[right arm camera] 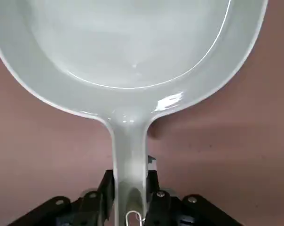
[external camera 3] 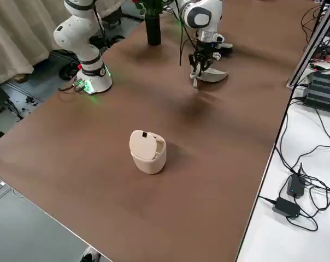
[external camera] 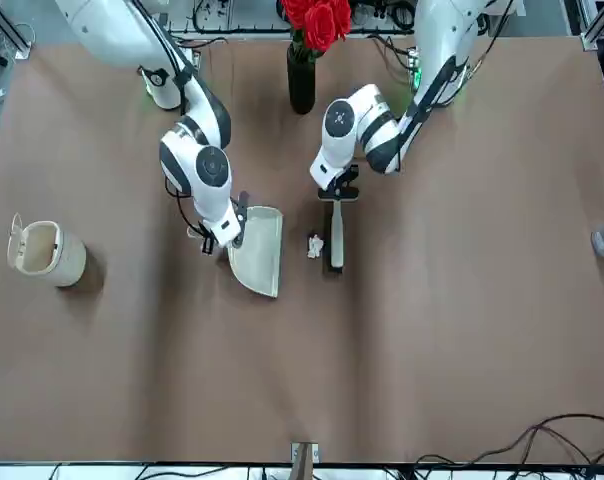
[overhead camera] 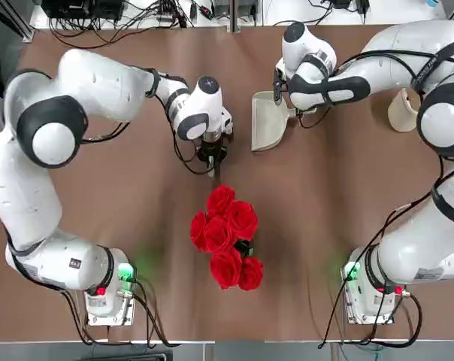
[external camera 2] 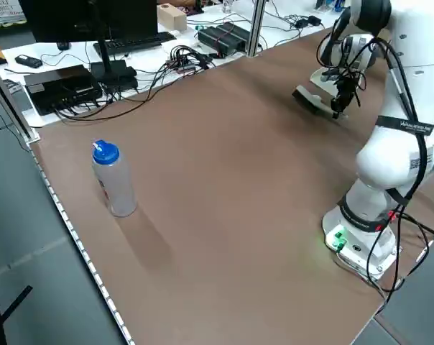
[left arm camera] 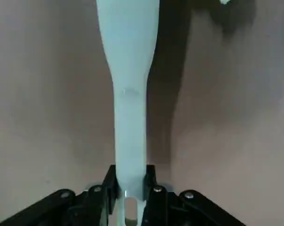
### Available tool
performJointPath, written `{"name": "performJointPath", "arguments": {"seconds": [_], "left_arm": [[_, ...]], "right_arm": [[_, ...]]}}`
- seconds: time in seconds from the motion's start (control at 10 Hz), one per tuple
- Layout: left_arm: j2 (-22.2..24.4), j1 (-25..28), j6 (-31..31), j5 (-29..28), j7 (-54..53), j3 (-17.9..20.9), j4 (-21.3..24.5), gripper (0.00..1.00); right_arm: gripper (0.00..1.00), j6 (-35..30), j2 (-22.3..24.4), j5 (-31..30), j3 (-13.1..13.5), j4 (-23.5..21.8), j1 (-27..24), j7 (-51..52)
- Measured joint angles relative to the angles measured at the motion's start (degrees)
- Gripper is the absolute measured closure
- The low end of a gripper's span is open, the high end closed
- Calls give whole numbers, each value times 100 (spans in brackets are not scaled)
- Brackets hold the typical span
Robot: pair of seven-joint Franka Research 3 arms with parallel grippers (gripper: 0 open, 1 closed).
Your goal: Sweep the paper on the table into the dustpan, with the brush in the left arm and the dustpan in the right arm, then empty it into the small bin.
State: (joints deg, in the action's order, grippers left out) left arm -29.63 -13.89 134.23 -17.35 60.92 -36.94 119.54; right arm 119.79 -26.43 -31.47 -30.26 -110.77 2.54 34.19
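While both arms reach over the far-middle part of the table (external camera: 462,340), the scene reads:

Left gripper (external camera: 339,196): fingers clamped on the handle end of the brush (external camera: 336,240), which lies along the tabletop.
Right gripper (external camera: 222,232): fingers pinched on the stubby handle of the dustpan (external camera: 259,250), whose scoop rests low on the table.
Paper (external camera: 315,245): a small white ball between brush and dustpan, just beside the brush.
Small bin (external camera: 44,250): stands well apart from the dustpan, on the robot's right side, flap lid raised.
Roses (overhead camera: 227,235): red bunch in a dark vase, midway between the arm bases.
Bottle (external camera 2: 113,177): blue-capped, upright near the table's left edge.
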Motion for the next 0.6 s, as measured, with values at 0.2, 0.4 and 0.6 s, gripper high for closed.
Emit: {"name": "performJointPath", "arguments": {"seconds": [0.2, 0.4, 0.6], "left_arm": [[-227, -116, 1, -51, 177, 25, -305, 73], [-279, -141, -8, -55, 186, 65, -462, 73], [-316, -158, -10, -56, 186, 68, -501, 73]], "right_arm": [[67, -51, -206, -31, -66, 242, 46, -10], [67, -109, -332, -67, -93, 367, 108, -86], [67, -118, -413, -120, -99, 412, 143, -176]]}}
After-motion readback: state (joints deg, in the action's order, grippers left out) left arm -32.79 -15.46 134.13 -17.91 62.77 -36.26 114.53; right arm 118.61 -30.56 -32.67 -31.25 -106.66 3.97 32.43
